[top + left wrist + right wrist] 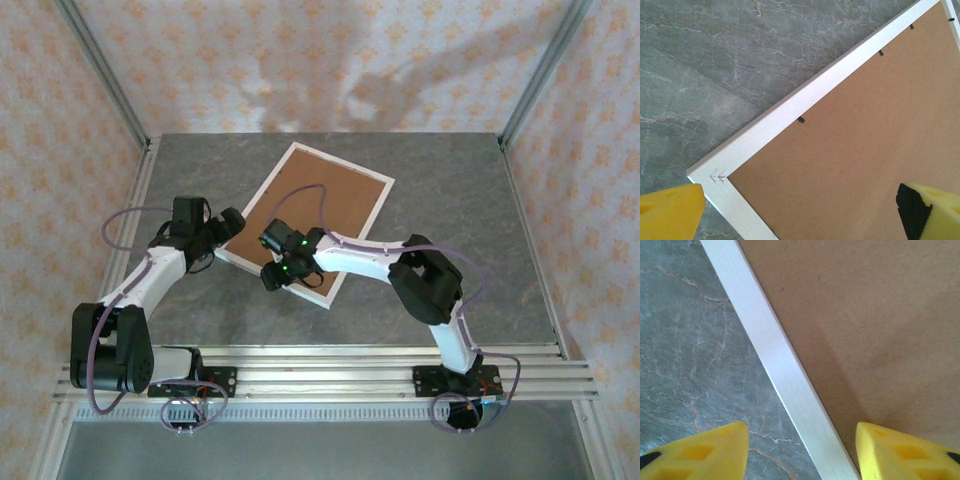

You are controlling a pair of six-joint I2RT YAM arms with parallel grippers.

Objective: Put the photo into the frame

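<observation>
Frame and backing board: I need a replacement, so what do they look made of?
The frame looks like white-painted wood or composite, matte, with staples at its corner. The backing board looks like brown fibreboard, matte and grainless.

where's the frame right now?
Top view: the frame lies back side up, angled, in the middle of the table. The left tool hovers over its left corner; the right tool straddles its near edge.

Grey marbled table (460, 230); white frame (790, 112) flat on it, brown backing board (865, 140) upward.
</observation>
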